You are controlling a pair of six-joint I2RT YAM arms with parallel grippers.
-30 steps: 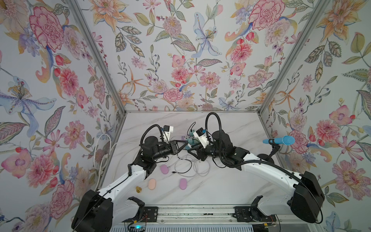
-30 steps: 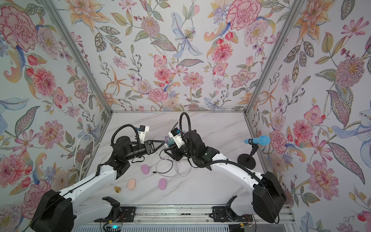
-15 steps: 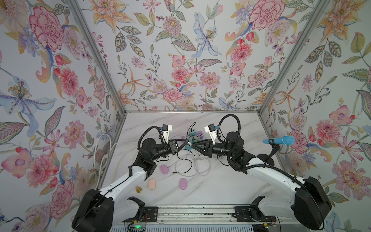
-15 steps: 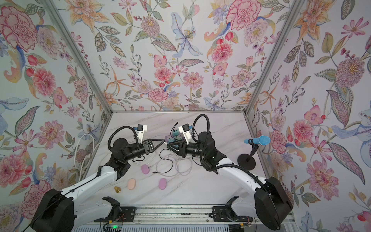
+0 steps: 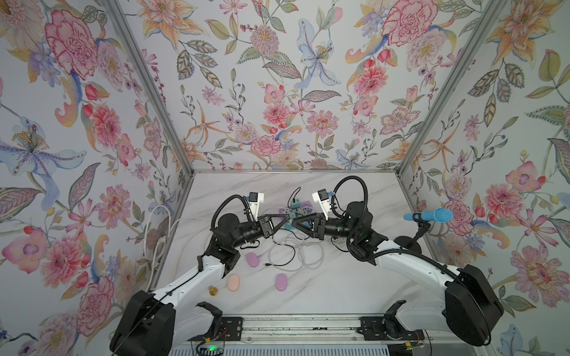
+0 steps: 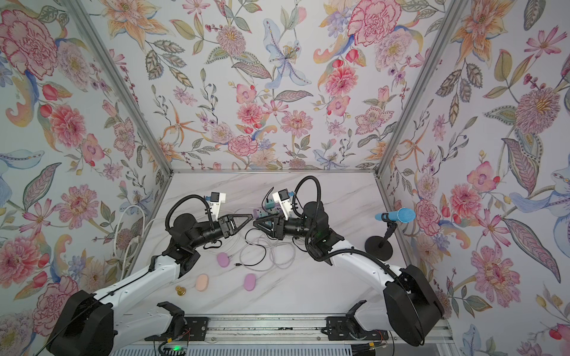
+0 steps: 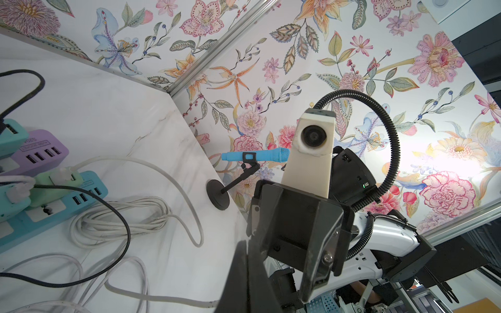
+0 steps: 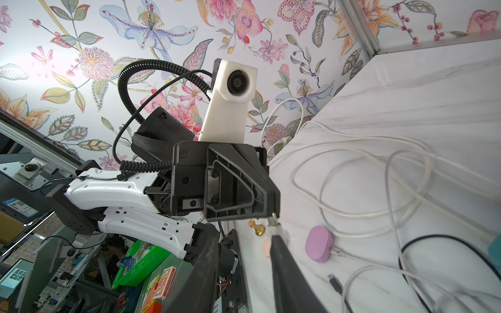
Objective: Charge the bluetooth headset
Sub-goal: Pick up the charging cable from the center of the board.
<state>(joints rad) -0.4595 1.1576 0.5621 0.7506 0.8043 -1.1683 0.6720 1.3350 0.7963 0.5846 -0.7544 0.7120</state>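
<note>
- Left claw (image 5: pixel 287 217) is pressed together and held level above the marble table (image 5: pixel 339 277), its tip almost touching the tip of the right claw (image 5: pixel 293 222).
- Right claw's fingers (image 8: pixel 287 271) stand partly spread in the right wrist view. A small pale piece with a metal end shows where the two tips meet — whether either claw holds it I cannot tell.
- Below the tips sit the power strips (image 7: pixel 43 154), purple, teal and blue, beside loose coils of white cable (image 7: pixel 160 215) and a black cable (image 7: pixel 128 233).
- Three oval headset cases lie on the table nearer the robot's base, all apart from both claws: a purple case (image 5: pixel 253 259) just beside the left arm, a peach case (image 5: pixel 233 282) and a second purple case (image 5: pixel 281 282).
- Seen from the right wrist, a white plug end lies against the side of the purple case.
- Gold pawn (image 5: pixel 212 290) stands just beside the peach case; a blue microphone (image 5: pixel 431 214) on a black stand is near the right wall.
</note>
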